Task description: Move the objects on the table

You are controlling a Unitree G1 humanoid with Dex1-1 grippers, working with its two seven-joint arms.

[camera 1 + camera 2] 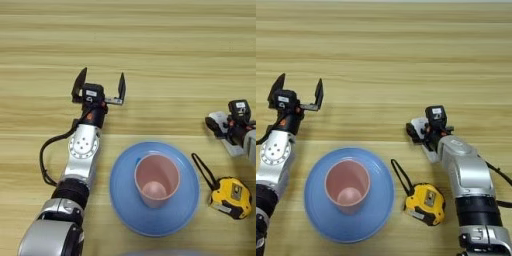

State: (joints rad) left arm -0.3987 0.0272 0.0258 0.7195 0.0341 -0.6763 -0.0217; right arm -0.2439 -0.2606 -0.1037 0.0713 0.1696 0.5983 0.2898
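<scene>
White remote-like bar point(223, 134) in left-eye view sits at right gripper point(216, 126), grasp unreadable, while right-eye view shows its long axis point(423, 140) diagonal under that hand point(417, 131), left gripper point(297, 92) wide open, empty, well apart.

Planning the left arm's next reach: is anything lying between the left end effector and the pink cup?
Nothing visible does. The open left end effector hovers over bare table, and the pink cup stands upright on the blue plate, nearer the robot and to its right.
</scene>
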